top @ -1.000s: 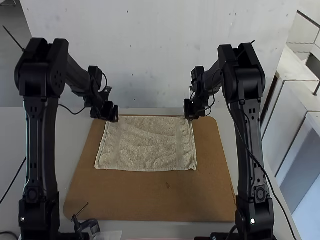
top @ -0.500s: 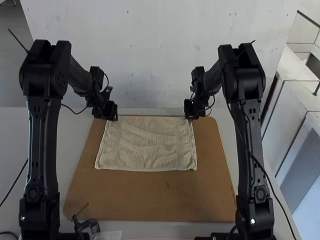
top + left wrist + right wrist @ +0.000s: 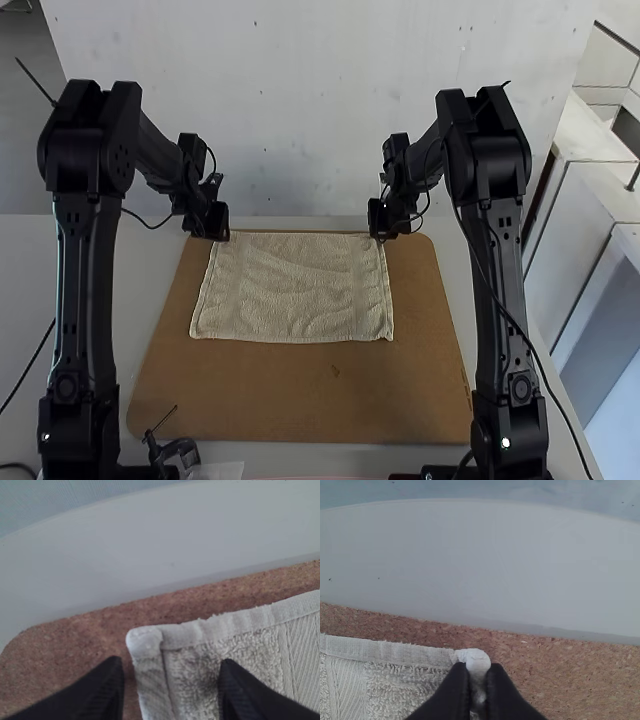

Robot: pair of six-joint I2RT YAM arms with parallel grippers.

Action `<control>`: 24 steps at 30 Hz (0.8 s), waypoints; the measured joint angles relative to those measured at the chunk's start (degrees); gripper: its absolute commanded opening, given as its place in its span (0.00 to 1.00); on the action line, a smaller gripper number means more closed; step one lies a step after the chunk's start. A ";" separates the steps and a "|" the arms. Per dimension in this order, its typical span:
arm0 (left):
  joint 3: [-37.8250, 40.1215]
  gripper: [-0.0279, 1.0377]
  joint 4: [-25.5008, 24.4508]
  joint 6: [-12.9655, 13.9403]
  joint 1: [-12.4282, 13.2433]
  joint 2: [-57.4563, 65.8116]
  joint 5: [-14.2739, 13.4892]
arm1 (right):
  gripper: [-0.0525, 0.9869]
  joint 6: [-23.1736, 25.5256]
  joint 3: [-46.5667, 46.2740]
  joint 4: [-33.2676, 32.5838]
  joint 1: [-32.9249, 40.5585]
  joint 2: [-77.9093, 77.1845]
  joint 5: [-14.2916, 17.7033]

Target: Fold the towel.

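With jaws spread, the left gripper (image 3: 221, 237) is straddling the towel's (image 3: 292, 290) far-left corner, sitting slightly farther left than before. The right gripper (image 3: 379, 238) is pinching its far-right corner. The towel is lying spread on the board (image 3: 270, 395).

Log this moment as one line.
towel: spread on brown board | left pincer: open at far-left corner | right pincer: shut on far-right corner
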 measured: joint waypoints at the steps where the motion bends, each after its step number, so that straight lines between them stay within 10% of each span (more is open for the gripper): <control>1: 0.00 0.34 0.11 0.00 0.02 0.13 -0.04 | 0.07 0.00 0.00 0.02 0.00 0.00 -0.02; 24: 0.11 0.04 1.90 -0.44 -0.09 0.66 -0.17 | 0.07 0.00 -2.43 3.58 0.00 -0.63 -0.22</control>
